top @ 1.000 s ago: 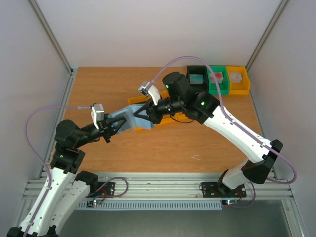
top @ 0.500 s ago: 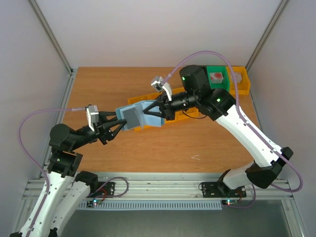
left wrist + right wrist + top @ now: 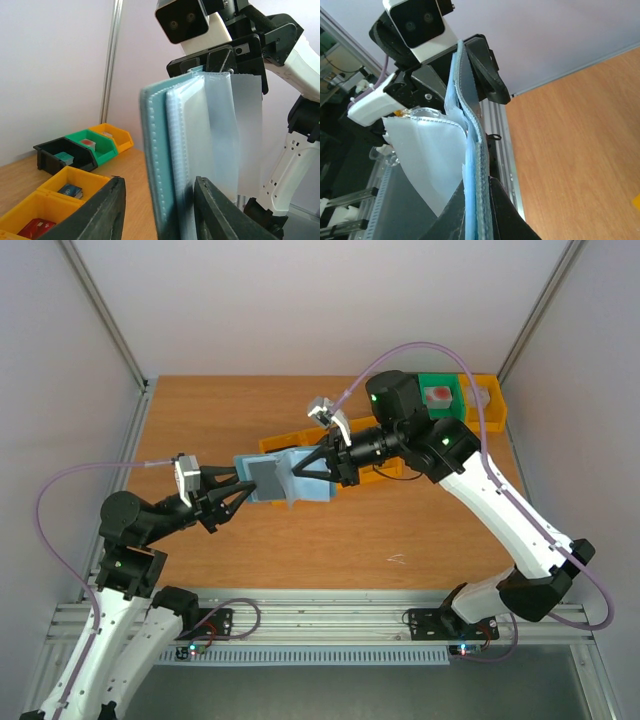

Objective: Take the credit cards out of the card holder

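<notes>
Card holder (image 3: 285, 483): blue folding wallet, held in mid-air over centre of worktop (image 3: 200, 420), btwn the two arms.
Holder look: stands on edge. Light-blue stitched covers sit close together, and frosted clear sleeves (image 3: 220, 130) fan out to one side. Top view shows a grey panel on its face. Can't tell if any sleeve has a card in it.
R gripper (image 3: 303, 470): jaws clenched on one end of the holder, pinching the covers together.
L gripper (image 3: 242, 491): jaws released, straddling the opposite end. One finger (image 3: 102, 210) is clear of the cover. The other (image 3: 215, 210) is right by the sleeves, contact unclear.
Near yellow bins (image 3: 87, 176): at least three side by side on worktop, just beyond the holder. Blue card (image 3: 70, 190) lies in one, red card (image 3: 36, 227) in the next.
Far row: black bin (image 3: 50, 159), green bin (image 3: 107, 150), far yellow bin (image 3: 122, 142), at back-right of worktop, well apart from the holder.
Contents: teal block (image 3: 64, 157) in the black bin, red-white block (image 3: 437, 395) in the green one.
In the way: R arm (image 3: 470, 480) hangs over the near yellow bins in top view and hides most of them, plus the black bin. The holder fills the middle of both wrist views.
</notes>
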Motion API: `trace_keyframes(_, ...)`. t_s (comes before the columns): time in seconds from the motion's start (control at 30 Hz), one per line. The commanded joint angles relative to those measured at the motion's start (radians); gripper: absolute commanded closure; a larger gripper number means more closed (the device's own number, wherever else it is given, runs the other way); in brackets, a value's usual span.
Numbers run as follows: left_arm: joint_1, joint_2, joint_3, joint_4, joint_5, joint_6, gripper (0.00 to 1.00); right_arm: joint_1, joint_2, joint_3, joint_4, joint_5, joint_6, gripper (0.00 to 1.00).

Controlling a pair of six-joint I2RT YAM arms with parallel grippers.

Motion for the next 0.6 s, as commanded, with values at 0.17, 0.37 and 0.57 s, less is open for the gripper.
trace_keyframes(0.17, -0.029, 0.036, -0.005, 0.128, 0.036, -0.016, 0.76, 0.006, 0.043, 0.031, 0.085, -0.096, 0.061, 0.99)
trace_keyframes(0.37, -0.041, 0.042, -0.010, 0.150, 0.054, -0.042, 0.99, 0.005, 0.067, 0.034, 0.121, -0.082, 0.076, 0.99)
trace_keyframes(0.57, -0.042, 0.019, -0.012, 0.047, -0.059, -0.015, 1.00, -0.027, 0.035, 0.037, 0.063, 0.154, 0.059, 0.61)
